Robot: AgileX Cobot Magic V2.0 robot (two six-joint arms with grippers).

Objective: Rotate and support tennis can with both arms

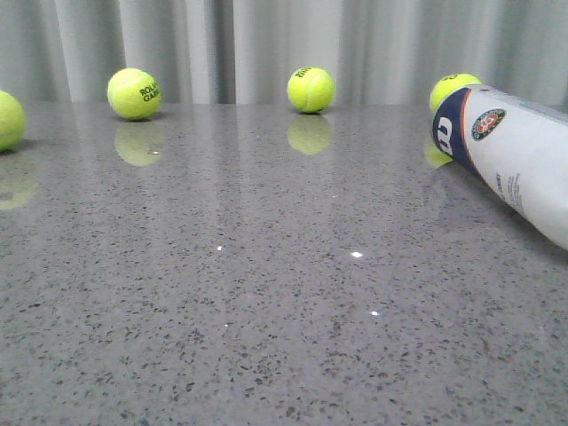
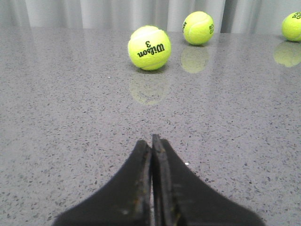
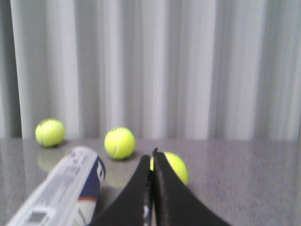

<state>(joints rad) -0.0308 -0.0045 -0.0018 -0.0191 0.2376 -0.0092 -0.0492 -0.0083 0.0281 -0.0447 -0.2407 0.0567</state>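
The tennis can (image 1: pixel 519 155) lies on its side at the right of the grey table, its navy end with the white "W" and round badge pointing toward the middle. It also shows in the right wrist view (image 3: pixel 61 193), beside my right gripper (image 3: pixel 151 157), which is shut and empty. My left gripper (image 2: pixel 151 143) is shut and empty, low over bare table, facing a ball marked Wilson 3 (image 2: pixel 149 47). Neither gripper shows in the front view.
Tennis balls lie along the far edge: one at far left (image 1: pixel 7 120), one left of centre (image 1: pixel 134 93), one in the middle (image 1: pixel 311 90), one behind the can (image 1: pixel 450 89). A grey curtain (image 1: pixel 284 44) hangs behind the speckled table (image 1: pixel 266 293).
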